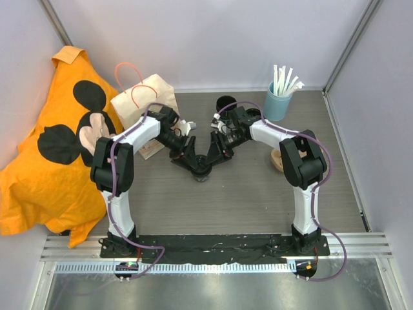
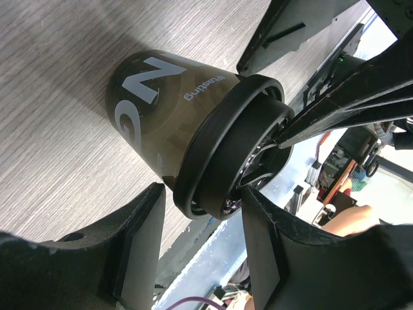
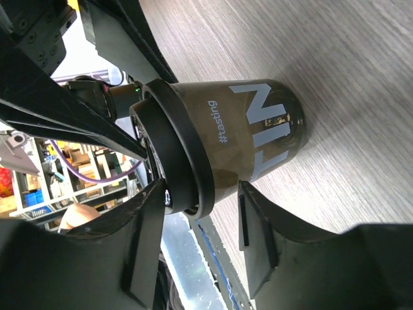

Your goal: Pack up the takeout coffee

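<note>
Grey wood-grain tabletop (image 1: 258,194). A takeout coffee (image 2: 161,110) is stood upright on it at centre, dark rim up. A second black cup (image 1: 225,102) is seen near the far edge. A paper bag (image 1: 139,97) is stood upright at far left, beside an orange cloth (image 1: 39,174) spread along the left side. A light blue cup (image 1: 277,106) is stood at far right. A tan tray (image 1: 277,159) is half hidden behind the right arm. A black base plate (image 1: 213,244) is fixed along the near edge.

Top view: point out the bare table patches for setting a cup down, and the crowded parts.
Free: the near strip between left arm and right arm; the right edge beyond the right arm. Crowded: the centre around the takeout coffee; back left, with paper bag and orange cloth.
</note>
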